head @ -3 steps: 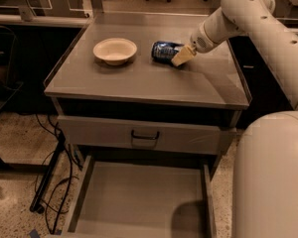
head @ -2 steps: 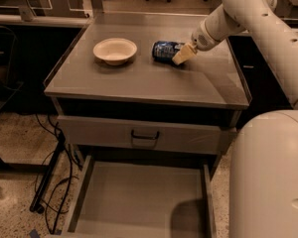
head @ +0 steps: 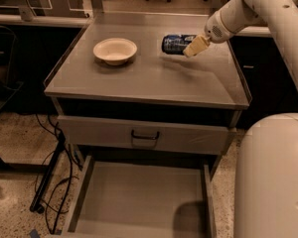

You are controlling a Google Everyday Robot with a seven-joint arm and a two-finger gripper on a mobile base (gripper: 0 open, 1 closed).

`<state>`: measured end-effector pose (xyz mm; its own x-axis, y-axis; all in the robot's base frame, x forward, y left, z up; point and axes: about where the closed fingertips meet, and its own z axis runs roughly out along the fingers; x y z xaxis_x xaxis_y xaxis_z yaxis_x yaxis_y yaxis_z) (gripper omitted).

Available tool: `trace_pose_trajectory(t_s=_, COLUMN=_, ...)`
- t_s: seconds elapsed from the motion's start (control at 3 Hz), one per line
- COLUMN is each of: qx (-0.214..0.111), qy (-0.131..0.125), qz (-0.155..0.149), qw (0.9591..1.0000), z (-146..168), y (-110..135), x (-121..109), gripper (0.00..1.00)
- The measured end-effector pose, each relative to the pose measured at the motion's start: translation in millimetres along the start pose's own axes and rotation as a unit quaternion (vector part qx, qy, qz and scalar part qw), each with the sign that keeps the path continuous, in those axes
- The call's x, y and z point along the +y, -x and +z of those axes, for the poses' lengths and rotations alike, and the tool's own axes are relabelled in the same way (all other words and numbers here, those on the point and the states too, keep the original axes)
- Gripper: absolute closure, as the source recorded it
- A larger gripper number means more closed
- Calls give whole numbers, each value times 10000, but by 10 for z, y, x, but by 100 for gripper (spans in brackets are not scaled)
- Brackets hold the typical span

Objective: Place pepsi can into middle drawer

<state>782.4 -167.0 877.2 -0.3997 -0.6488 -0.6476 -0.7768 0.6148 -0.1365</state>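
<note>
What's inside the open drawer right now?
Only bare floor shows in the drawer; its rear is hidden under the cabinet and its near end is out of frame. The can is just above the cabinet top, held in the tool.

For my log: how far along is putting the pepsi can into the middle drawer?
Done: the middle drawer stands open, floor bare. In hand: the claw holds the pepsi can sideways, just above the cabinet top. Left: carrying it over and lowering it into the drawer.

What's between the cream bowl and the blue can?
Camera view: only bare grey cabinet top between cream bowl and blue pepsi can; gripper at can's right end.
</note>
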Motion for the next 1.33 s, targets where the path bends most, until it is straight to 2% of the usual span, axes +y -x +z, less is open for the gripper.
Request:
trace_pose_trajectory(t_s=0.33, qx=-121, qy=-41, qz=-34, qw=9999, z=-273, y=-35, x=-12, gripper=100)
trace_pose_trajectory(t_s=0.67, qx=-330, qy=-85, qz=-74, qw=9994, z=-704, y=-125, x=118, gripper=100)
trace_pose_trajectory(t_s=1.0, qx=-384, qy=-60, qz=-10, qw=9992, z=-964, y=-318, x=389, gripper=100)
trace_pose_trajectory(t_s=1.33, qx=-279, qy=55, qz=19, qw=9996, z=-858, y=-413, x=471, gripper=100)
